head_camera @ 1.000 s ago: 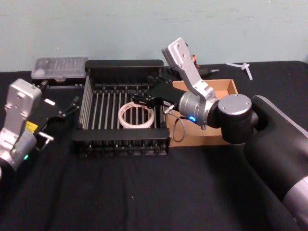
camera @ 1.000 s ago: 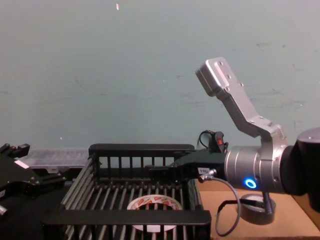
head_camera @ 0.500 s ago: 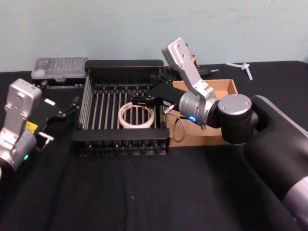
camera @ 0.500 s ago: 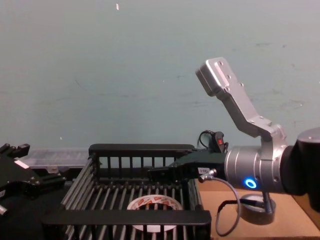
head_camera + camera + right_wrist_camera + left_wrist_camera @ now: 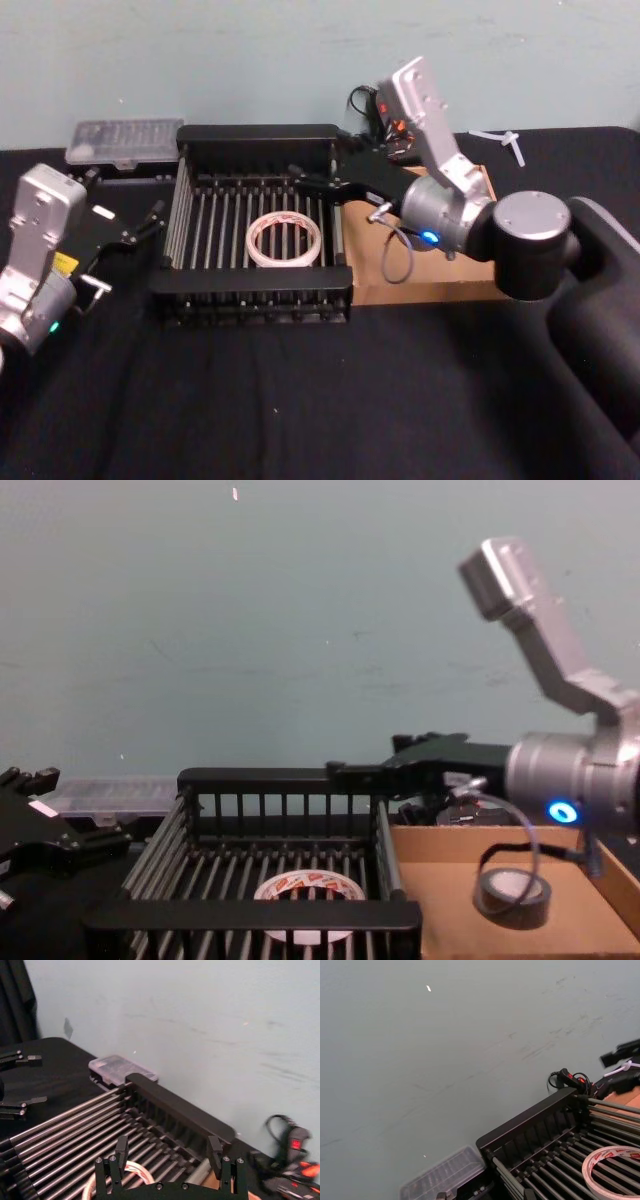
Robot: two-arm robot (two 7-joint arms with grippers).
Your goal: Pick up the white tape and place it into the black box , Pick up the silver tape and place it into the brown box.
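The white tape (image 5: 285,240) is lying flat on the barred floor of the black box (image 5: 257,133), nearer the box's front rim than its back. It is a wide, thin ring with a large centre hole, and in the chest view red print is showing on its face (image 5: 307,888). The left wrist view is catching part of the same ring (image 5: 615,1170) on the bars.

The silver tape (image 5: 513,894) is sitting in the brown box (image 5: 440,920), which is standing just beside the black box on its right. It is a small, thick dark grey roll with a pale core, lying flat so that its hole is facing up.

The right pincer (image 5: 318,180) is hanging over the black box's right side, near the back wall and above the rim, well apart from the white tape. Its two black fingers (image 5: 121,1149) are standing spread apart with nothing between them.

The left pincer (image 5: 140,231) is resting over the black bench (image 5: 300,400) just left of the black box; it is fully open. A clear plastic case (image 5: 124,141) is lying just left of the black box's back left corner.
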